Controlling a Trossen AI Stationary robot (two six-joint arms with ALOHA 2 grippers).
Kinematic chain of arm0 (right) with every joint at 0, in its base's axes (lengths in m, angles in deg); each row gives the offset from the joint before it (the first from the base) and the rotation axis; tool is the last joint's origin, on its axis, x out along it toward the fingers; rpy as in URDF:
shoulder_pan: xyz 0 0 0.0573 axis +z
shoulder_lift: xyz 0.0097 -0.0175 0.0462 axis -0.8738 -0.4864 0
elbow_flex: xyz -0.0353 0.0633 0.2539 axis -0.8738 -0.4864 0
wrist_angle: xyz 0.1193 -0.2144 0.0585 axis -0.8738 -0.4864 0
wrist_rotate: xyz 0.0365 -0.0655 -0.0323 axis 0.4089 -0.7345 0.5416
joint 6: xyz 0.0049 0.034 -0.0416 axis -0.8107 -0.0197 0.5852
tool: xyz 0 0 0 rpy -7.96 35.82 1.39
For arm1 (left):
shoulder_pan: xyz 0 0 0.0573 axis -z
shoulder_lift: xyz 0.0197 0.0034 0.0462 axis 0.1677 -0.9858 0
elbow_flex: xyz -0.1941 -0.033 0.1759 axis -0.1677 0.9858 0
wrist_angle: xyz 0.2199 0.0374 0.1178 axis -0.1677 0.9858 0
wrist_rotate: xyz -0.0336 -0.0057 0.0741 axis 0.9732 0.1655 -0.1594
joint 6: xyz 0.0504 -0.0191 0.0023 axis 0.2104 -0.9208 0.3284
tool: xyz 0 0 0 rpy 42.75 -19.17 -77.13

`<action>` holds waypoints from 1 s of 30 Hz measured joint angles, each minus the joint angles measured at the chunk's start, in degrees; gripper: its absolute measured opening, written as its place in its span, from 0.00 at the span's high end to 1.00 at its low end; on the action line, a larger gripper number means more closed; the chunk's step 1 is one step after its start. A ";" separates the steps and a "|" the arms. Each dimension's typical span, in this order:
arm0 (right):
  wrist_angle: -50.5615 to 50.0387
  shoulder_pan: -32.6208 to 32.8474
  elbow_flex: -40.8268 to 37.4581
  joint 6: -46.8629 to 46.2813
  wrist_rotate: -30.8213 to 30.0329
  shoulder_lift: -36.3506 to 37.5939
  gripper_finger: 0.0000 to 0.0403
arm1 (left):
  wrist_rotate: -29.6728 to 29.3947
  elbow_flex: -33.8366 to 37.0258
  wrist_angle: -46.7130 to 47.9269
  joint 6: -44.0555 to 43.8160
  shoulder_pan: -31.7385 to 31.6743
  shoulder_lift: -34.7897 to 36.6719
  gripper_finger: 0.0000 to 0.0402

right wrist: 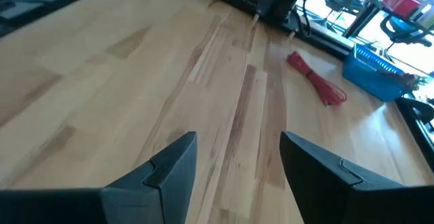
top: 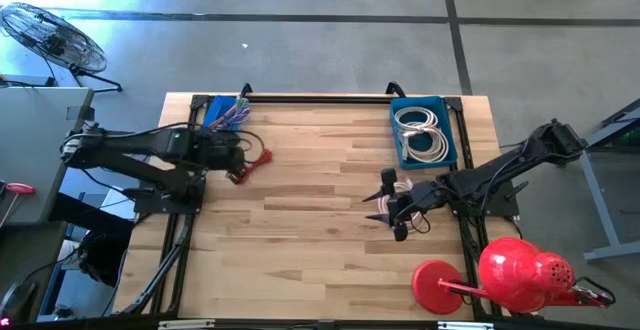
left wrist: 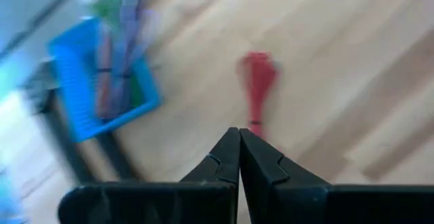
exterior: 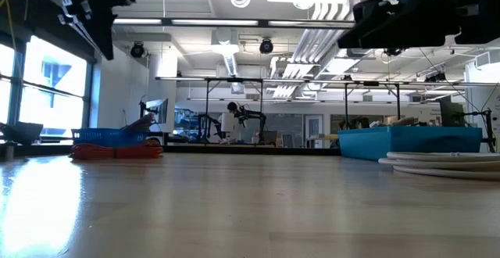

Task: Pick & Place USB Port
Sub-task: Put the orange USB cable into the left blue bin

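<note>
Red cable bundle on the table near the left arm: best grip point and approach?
Take the red cable bundle across its narrow banded middle, coming straight down from above. It lies flat on the wooden table with bare wood around it, and the looped ends flare wider, so the waist fits between the fingers best. The left end effector is shut just short of it and would need to open first.

Wooden table (top: 300,220), light planks, black frame at edges. Red lamp-like object (top: 520,275) with round red base (top: 437,286) at table's near right corner. Wire-guard fan (top: 55,38) on floor beyond left side. Grey floor with dark seam lines. Low view: workshop room behind, ceiling lights, distant benches.
</note>
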 joint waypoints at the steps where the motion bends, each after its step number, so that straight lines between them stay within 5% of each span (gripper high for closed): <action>1: 1.06 0.00 -0.71 0.00 0.00 0.00 0.49 | 1.82 0.43 -2.41 1.74 -0.86 -0.38 1.00; 16: 4.76 0.76 -2.32 -5.60 0.02 0.00 0.49 | 13.72 2.61 -11.29 26.33 -9.19 -12.49 0.98; 30: 4.45 6.86 -2.32 -6.02 -3.01 0.00 0.49 | 13.67 2.61 -14.03 24.50 -14.41 -14.80 0.54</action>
